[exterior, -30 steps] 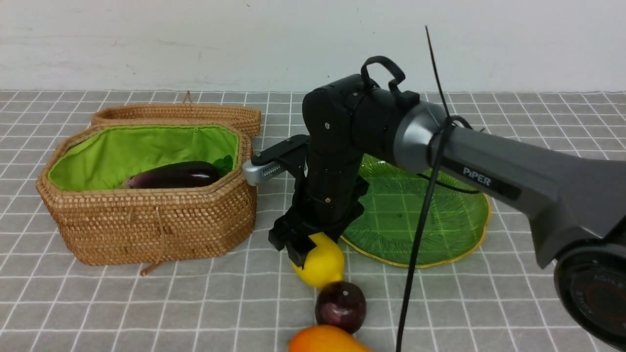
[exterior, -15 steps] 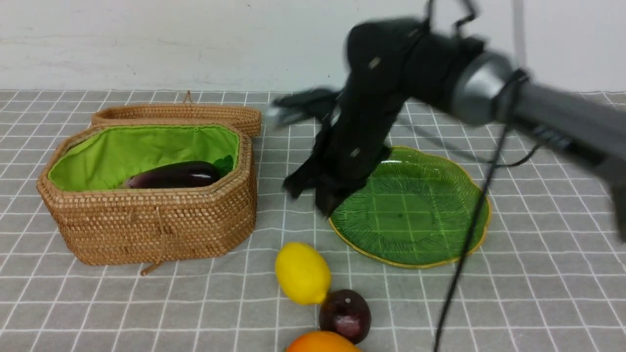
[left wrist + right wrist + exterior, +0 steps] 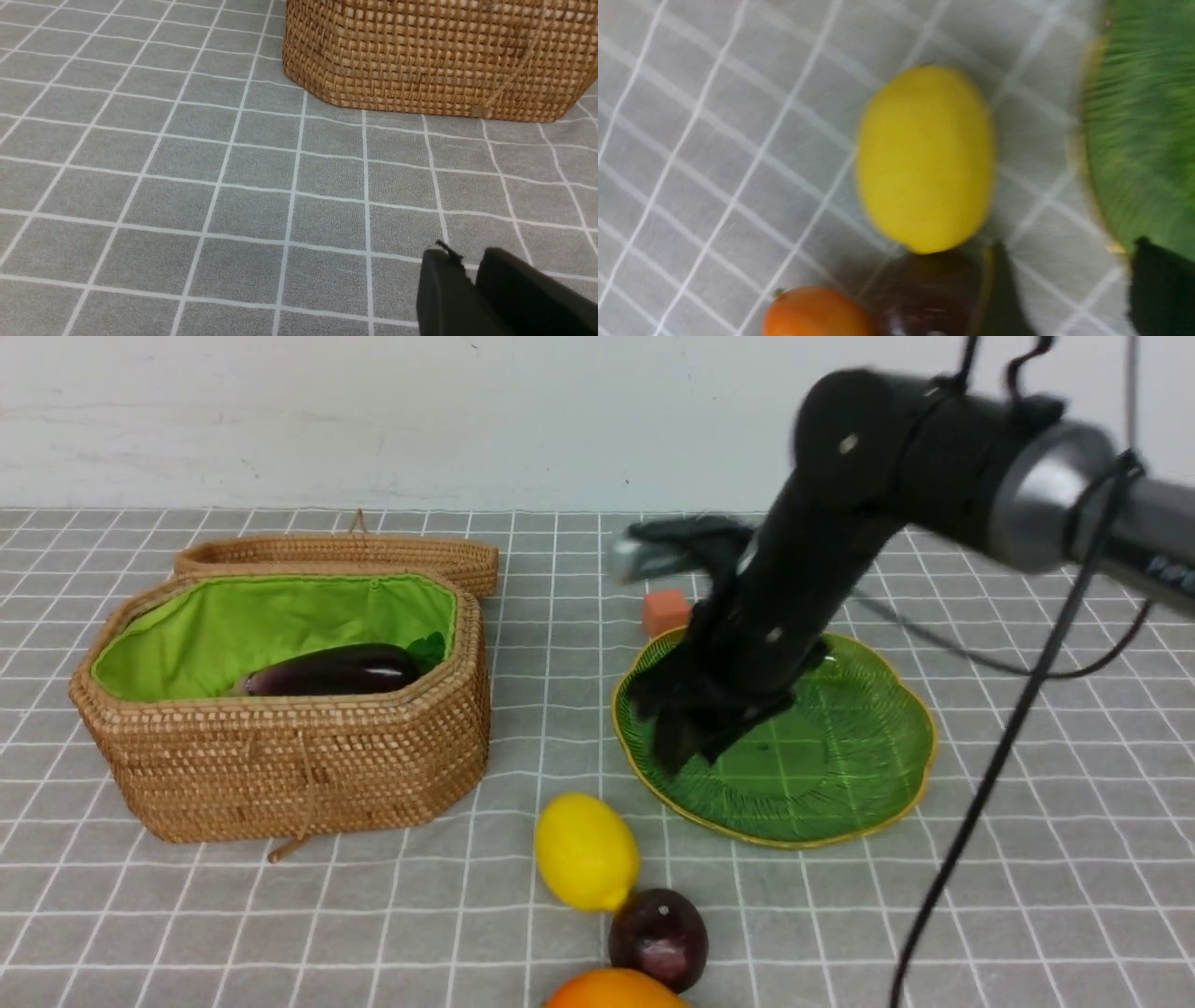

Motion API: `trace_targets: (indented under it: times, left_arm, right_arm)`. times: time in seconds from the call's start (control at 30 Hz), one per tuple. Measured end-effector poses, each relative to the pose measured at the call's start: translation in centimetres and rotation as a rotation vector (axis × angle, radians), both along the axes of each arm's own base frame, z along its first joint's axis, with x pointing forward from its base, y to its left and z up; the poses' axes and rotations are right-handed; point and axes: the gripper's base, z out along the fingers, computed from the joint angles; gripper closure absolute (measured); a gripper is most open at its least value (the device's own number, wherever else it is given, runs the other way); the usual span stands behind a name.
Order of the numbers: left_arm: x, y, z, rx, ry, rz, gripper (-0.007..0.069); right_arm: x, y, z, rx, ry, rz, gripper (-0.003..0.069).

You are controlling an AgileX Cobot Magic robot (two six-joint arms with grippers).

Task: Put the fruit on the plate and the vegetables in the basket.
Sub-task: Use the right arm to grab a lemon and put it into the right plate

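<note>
The yellow lemon (image 3: 586, 849), the dark maroon plum (image 3: 658, 938) and the orange mango (image 3: 611, 991) lie in a row on the cloth, in front of the green plate (image 3: 840, 784). My right gripper (image 3: 689, 747) hangs blurred over the plate's left part, open and empty. In the right wrist view the lemon (image 3: 924, 158), plum (image 3: 924, 294), mango (image 3: 815, 312) and plate (image 3: 1143, 130) show, with the gripper (image 3: 1078, 289) jaws wide apart. The purple eggplant (image 3: 331, 670) lies in the basket (image 3: 280, 775); only green leaves (image 3: 428, 649) show beside it. My left gripper (image 3: 472, 280) is slightly open above bare cloth, near the basket (image 3: 439, 56).
The woven lid (image 3: 336, 555) leans behind the basket. A small orange cube (image 3: 665, 611) sits just behind the plate. My right arm (image 3: 934, 457) and its black cable (image 3: 990, 775) cross the right side above the plate.
My right gripper has left the lemon, risen and swung right over the plate. The lemon stays on the cloth, shifted slightly left. The orange cube has come into view.
</note>
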Motion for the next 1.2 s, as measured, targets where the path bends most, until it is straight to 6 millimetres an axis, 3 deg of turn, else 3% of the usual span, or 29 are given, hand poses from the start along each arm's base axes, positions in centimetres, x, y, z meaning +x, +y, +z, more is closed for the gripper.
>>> trace_targets:
  times: [0.1,0.2,0.37,0.43,0.7,0.87,0.9,0.97,1.0,1.1,1.2]
  left_arm:
    - [0.0,0.0,0.0,0.0,0.0,0.0,0.0513]
    - [0.0,0.0,0.0,0.0,0.0,0.0,0.0511]
    - [0.0,0.0,0.0,0.0,0.0,0.0,0.051]
    - [0.0,0.0,0.0,0.0,-0.001,0.0,0.0505]
    - [0.0,0.0,0.0,0.0,-0.001,0.0,0.0498]
    - [0.0,0.0,0.0,0.0,-0.001,0.0,0.0494]
    - [0.0,0.0,0.0,0.0,-0.001,0.0,0.0493]
    - [0.0,0.0,0.0,0.0,-0.001,0.0,0.0491]
    - [0.0,0.0,0.0,0.0,-0.001,0.0,0.049]
    - [0.0,0.0,0.0,0.0,-0.001,0.0,0.0486]
    - [0.0,0.0,0.0,0.0,-0.001,0.0,0.0482]
  right_arm:
    - [-0.9,1.8,-0.7,-0.007,-0.01,0.046,0.0044]
    - [-1.4,3.7,-1.8,0.001,-0.034,0.074,-0.0012]
    - [-1.1,5.4,-5.4,-0.018,-0.013,0.087,0.0028]
    - [-0.9,5.8,-6.7,-0.016,0.014,0.08,0.0098]
    - [0.0,4.9,-5.0,0.009,0.012,0.058,0.0101]
    - [2.4,1.6,1.0,0.089,-0.1,-0.047,0.0101]
    - [3.2,0.1,2.6,0.105,-0.136,-0.114,0.0101]
    - [3.9,-1.2,3.5,0.102,-0.166,-0.17,0.0101]
    - [4.9,-3.0,4.0,0.084,-0.193,-0.236,0.0101]
    - [6.5,-6.3,3.2,-0.003,-0.213,-0.368,0.0101]
    - [7.7,-7.9,0.7,-0.065,-0.157,-0.473,0.0101]
